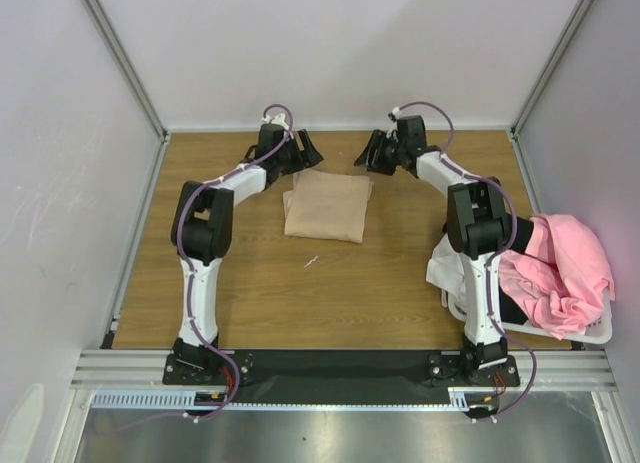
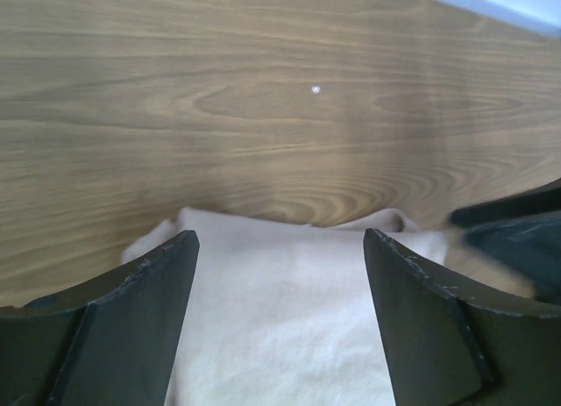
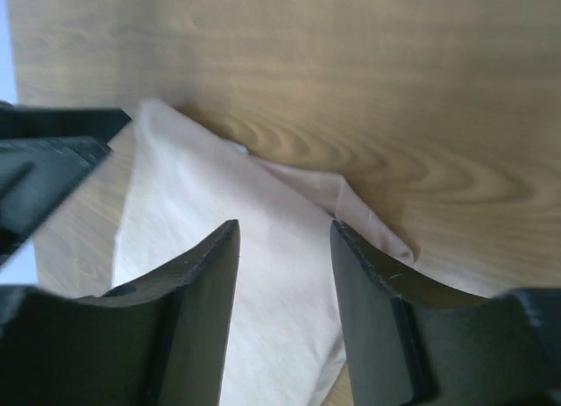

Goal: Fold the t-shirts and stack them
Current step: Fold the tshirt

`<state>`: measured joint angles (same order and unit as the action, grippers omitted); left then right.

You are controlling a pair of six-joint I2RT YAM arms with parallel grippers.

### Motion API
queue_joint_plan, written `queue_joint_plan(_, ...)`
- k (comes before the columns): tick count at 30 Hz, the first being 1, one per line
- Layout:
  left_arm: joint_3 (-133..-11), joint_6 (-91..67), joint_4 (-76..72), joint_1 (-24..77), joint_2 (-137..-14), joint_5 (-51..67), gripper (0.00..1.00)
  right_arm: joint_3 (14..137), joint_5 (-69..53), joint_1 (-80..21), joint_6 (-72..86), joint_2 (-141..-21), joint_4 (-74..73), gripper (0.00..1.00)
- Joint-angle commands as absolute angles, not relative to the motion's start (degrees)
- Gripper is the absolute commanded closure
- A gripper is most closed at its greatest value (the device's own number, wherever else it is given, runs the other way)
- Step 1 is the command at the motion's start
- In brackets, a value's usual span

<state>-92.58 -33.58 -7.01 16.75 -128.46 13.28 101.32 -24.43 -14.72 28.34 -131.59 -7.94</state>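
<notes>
I see the tan t-shirt (image 1: pixel 326 205) lying folded into a rough rectangle on the wooden surface (image 1: pixel 250 283), toward the far middle, between my two arms. My left tool (image 1: pixel 304 149) hangs just over the shirt's far left corner, jaws spread wide, released, with nothing between them. My right tool (image 1: pixel 373 151) hovers by the far right corner, jaws parted too, gripping nothing. A pink t-shirt (image 1: pixel 560 268) is heaped in the white basket (image 1: pixel 590 333) at the right edge, and a white t-shirt (image 1: pixel 442 268) spills over the basket's left side.
</notes>
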Motion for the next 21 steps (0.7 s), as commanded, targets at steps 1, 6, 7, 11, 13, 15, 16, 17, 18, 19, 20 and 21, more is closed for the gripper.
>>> queue_joint_plan(1,-96.9,-25.0,1.6,16.8,-121.2,8.3,0.17,109.1,-25.0,-12.7,27.2,-130.0,-10.4,0.42)
queue_joint_plan(6,-98.9,-21.3,21.0,16.8,-116.2,-1.5,0.12,113.1,-24.8,-9.0,28.7,-126.3,-17.2,0.19)
queue_joint_plan(7,-98.4,-21.4,22.7,16.8,-115.6,-2.2,0.12,112.2,-24.9,-8.2,28.9,-125.2,-17.3,0.13)
queue_joint_plan(11,-88.0,-22.8,21.7,17.2,-110.8,1.5,0.1,106.9,-23.4,-4.1,25.9,-118.8,-19.4,0.0)
queue_joint_plan(13,-84.5,-22.8,18.2,17.5,-109.9,3.1,0.09,104.3,-21.3,-3.3,23.8,-115.1,-21.6,0.0)
queue_joint_plan(15,-81.7,-21.5,16.5,18.2,-110.2,5.3,0.08,103.2,-19.0,-2.0,21.1,-112.5,-24.1,0.0)
queue_joint_plan(16,-81.1,-20.8,14.8,18.5,-110.4,5.5,0.05,102.8,-18.7,-1.7,20.3,-111.9,-24.8,0.0)
queue_joint_plan(17,-80.7,-19.4,14.3,19.0,-110.8,5.5,0.04,102.1,-18.5,-1.2,19.4,-111.3,-25.5,0.0)
queue_joint_plan(18,-80.9,-19.0,14.3,19.2,-111.6,4.1,0.04,101.6,-18.0,-0.6,19.2,-110.2,-26.3,0.0)
queue_joint_plan(19,-81.0,-18.7,14.1,19.3,-112.1,3.7,0.04,101.1,-17.8,-0.4,19.2,-109.6,-26.5,0.0)
queue_joint_plan(20,-81.1,-18.5,13.7,19.3,-112.3,3.4,0.03,99.7,-17.8,-0.4,19.0,-109.1,-26.7,0.0)
queue_joint_plan(21,-81.2,-18.8,13.1,19.3,-112.9,2.8,0.03,99.1,-17.8,-0.4,19.0,-108.4,-26.6,0.0)
